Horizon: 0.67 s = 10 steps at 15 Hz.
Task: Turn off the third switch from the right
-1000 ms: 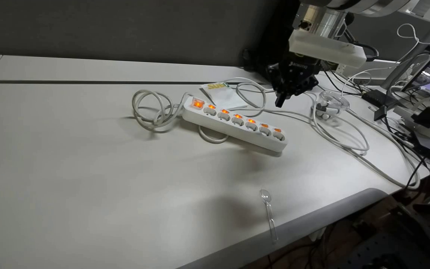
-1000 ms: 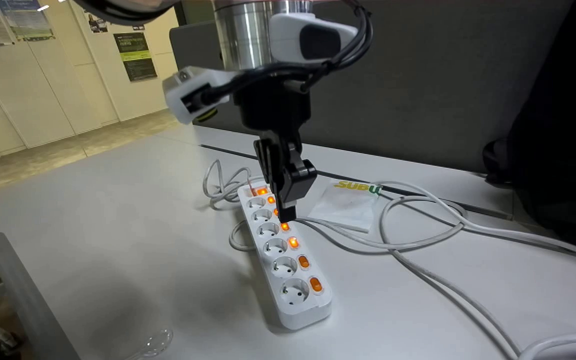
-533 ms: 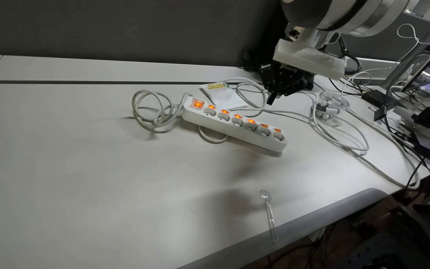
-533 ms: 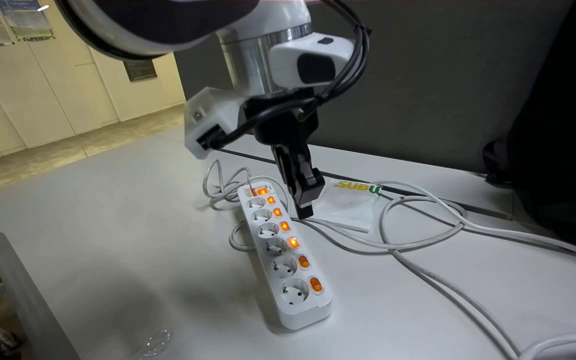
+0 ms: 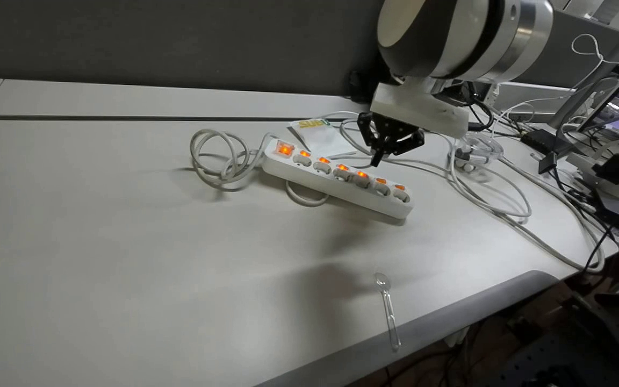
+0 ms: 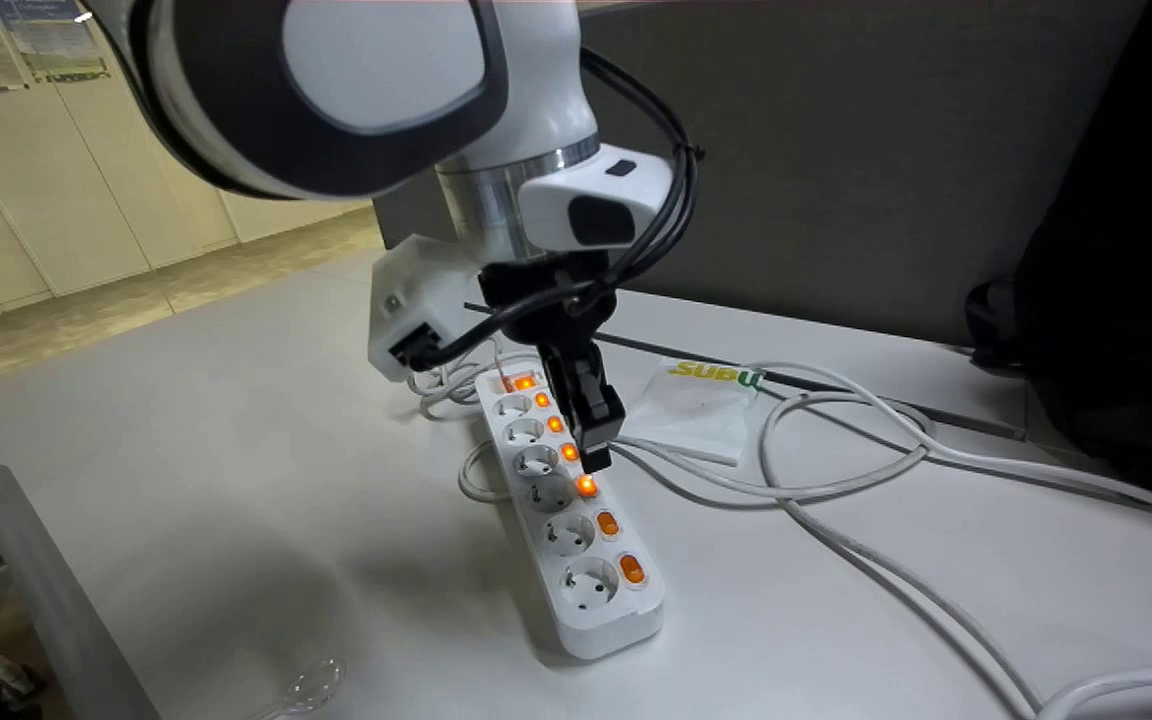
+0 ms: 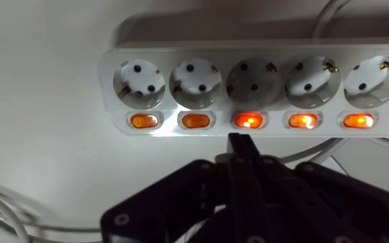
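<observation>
The third switch from the right is a small lit orange rocker (image 5: 361, 174) on the long white power strip (image 5: 336, 185). It also shows lit in the wrist view (image 7: 248, 120) and in an exterior view (image 6: 587, 486). The two switches between it and the strip's near end, such as the end switch (image 6: 632, 569), are unlit. My gripper (image 7: 240, 135) is shut and empty, its fingertips together. In the wrist view the tips appear just below the third switch, at the strip's edge. In both exterior views the gripper (image 5: 377, 160) (image 6: 594, 460) hangs above the strip beside that switch, apparently not touching.
Other lit switches (image 7: 303, 120) continue along the strip, with a larger lit main switch (image 5: 285, 149) at its far end. A Subway napkin (image 5: 323, 138) and loose white cables (image 6: 856, 470) lie behind the strip. A clear plastic spoon (image 5: 387, 309) lies near the table's front edge.
The arm has moved left and lower in an exterior view, bringing the shut gripper along the strip to beside the third switch. The strip and its lights have not changed.
</observation>
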{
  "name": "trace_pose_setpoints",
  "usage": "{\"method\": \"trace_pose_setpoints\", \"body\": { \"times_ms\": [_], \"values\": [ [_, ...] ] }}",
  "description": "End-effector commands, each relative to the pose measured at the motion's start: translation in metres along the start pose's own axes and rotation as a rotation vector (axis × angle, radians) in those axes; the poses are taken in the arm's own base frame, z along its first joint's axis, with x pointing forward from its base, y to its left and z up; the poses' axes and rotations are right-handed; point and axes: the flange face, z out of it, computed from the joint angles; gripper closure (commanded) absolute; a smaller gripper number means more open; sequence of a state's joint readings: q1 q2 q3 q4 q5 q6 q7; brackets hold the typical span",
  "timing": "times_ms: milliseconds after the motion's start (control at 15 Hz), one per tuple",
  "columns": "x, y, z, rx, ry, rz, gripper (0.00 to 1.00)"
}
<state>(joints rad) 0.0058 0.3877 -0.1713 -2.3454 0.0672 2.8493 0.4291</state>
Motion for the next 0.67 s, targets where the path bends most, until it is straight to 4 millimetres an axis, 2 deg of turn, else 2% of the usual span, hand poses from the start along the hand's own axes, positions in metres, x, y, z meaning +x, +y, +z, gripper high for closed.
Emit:
{"method": "trace_pose_setpoints", "body": {
  "times_ms": [0,600],
  "values": [
    [0.003,-0.008,0.004,0.004,0.012,0.049,1.0],
    [0.008,-0.011,0.015,0.02,-0.01,0.096,1.0]
  ]
}}
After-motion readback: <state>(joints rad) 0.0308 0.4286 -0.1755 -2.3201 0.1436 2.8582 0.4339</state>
